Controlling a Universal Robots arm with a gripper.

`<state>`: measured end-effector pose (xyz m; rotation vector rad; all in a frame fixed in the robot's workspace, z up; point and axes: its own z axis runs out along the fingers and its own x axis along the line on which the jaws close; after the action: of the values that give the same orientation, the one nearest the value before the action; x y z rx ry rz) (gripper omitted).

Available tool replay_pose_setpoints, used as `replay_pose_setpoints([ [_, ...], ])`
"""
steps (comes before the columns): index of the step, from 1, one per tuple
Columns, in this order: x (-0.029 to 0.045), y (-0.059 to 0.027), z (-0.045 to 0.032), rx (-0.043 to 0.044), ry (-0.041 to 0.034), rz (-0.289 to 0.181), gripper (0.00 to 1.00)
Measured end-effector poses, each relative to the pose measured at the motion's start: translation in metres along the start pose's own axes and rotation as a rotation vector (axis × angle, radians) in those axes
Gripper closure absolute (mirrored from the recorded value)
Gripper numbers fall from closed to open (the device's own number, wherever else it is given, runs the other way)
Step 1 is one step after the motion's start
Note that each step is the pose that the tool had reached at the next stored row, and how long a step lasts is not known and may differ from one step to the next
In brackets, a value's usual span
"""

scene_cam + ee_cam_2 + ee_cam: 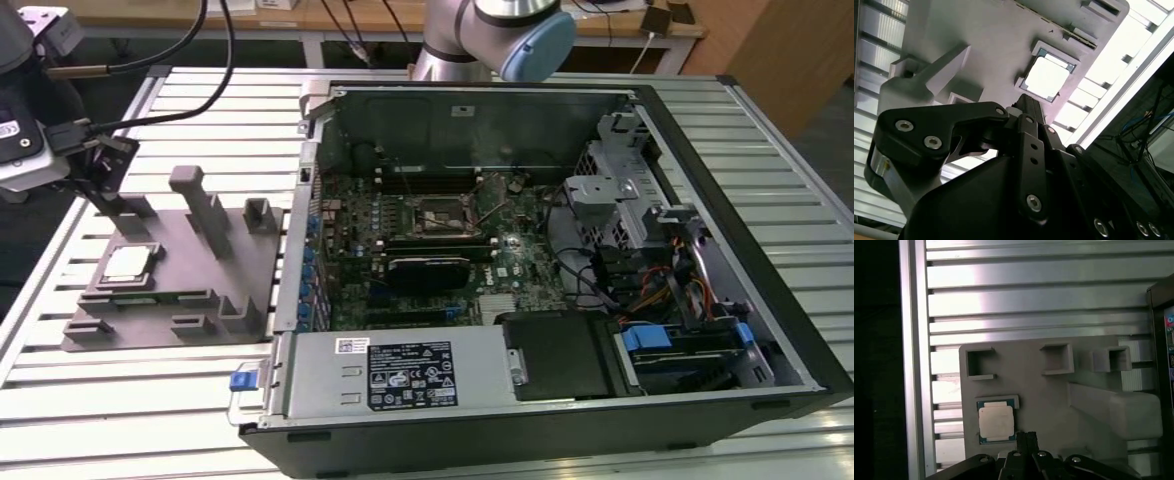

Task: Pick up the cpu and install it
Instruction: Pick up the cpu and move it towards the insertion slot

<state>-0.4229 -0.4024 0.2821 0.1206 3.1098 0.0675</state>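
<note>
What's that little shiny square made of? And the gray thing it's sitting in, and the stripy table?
The cpu: its top looks like smooth metal, because it gleams pale silvery-white.
The gray holder: probably matte plastic. It is dull and one even colour, with blocky moulded shapes.
The table: likely aluminium, since its ribbed slats catch bright glare.

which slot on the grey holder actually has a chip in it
The slot with the cpu in it, seen in the first wrist view. The three square slots in a row elsewhere on the grey holder are empty.
</note>
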Motion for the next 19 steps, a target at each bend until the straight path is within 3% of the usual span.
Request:
replay_pose_setpoints([
  [19, 0.0119, -0.0087, 0.0268, -0.0014, -0.0002, 0.0, 0.89],
])
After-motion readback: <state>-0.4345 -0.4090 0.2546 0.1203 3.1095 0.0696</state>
